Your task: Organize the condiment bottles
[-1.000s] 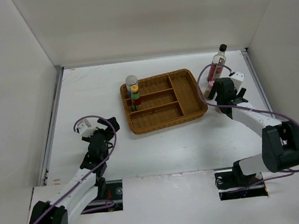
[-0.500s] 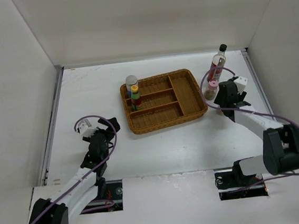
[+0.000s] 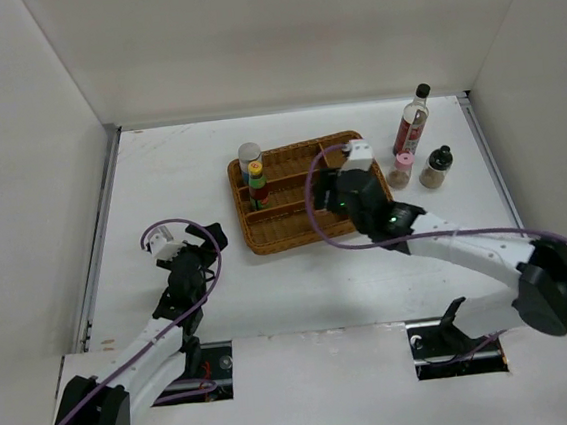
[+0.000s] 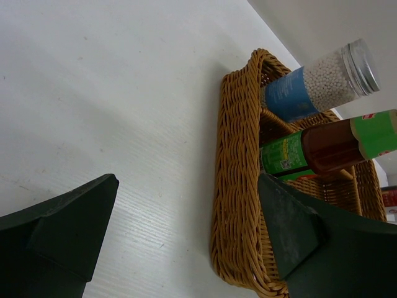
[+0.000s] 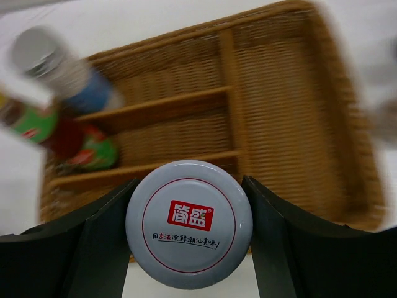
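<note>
We are holding the round white-lidded shaker with the red label (image 5: 189,225) in the right gripper (image 3: 334,194), whose fingers are clamping its two sides. The gripper is hovering over the brown wicker divided tray (image 3: 306,236); the right wrist view is blurred.

The left gripper (image 4: 186,186) is sitting low over the white table (image 3: 158,164) near the tray's left end, with its jaws spread apart and gripping nothing.

In the tray's left end, the blue-labelled jar of white beads (image 3: 249,157) and the red bottle with the green-yellow cap (image 3: 258,187) are standing side by side.

Right of the tray, the tall clear black-capped bottle (image 3: 414,119), the pink-lidded shaker (image 3: 399,171) and the black-capped shaker (image 3: 437,166) are standing on the table.
</note>
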Tool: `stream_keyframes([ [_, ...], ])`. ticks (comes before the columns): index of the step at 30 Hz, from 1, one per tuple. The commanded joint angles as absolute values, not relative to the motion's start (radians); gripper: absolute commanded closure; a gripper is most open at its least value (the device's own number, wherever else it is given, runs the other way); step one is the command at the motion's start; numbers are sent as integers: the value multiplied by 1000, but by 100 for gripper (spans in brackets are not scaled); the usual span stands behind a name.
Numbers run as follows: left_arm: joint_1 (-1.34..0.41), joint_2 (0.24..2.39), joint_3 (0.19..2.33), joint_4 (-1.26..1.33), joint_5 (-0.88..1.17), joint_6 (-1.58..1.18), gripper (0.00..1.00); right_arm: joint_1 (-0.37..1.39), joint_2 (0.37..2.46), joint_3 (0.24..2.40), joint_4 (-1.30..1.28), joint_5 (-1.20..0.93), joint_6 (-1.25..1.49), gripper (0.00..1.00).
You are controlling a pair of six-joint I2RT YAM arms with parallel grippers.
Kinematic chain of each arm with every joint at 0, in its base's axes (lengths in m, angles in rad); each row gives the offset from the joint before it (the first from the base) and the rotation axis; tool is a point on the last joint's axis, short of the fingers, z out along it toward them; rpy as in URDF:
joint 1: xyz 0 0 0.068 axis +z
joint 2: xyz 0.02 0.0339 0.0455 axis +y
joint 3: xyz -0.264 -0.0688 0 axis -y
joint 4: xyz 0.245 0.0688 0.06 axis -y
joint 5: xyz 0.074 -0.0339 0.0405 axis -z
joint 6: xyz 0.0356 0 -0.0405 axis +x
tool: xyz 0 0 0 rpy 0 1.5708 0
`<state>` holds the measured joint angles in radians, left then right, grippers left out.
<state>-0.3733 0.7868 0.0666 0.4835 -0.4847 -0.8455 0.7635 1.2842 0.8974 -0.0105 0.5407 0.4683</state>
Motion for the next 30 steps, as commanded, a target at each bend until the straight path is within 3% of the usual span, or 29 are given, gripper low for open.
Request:
stream_keyframes([
  [1,-366,770,57,538,-479,-854,0,876,1389,1023,247,493,474,48],
  [7,-364,759,52,540,-479,-854,0,961,1612,1155,302,443,465,48],
  [18,-364,769,54,541,-476,-854,0,1042,1839,1272,268,521,356,45],
  [24,-364,769,54,541,-476,-856,0,1059,1878,1293,238,529,341,28],
  [30,-364,767,54,541,-476,-856,0,1059,1741,1235,210,520,339,13],
])
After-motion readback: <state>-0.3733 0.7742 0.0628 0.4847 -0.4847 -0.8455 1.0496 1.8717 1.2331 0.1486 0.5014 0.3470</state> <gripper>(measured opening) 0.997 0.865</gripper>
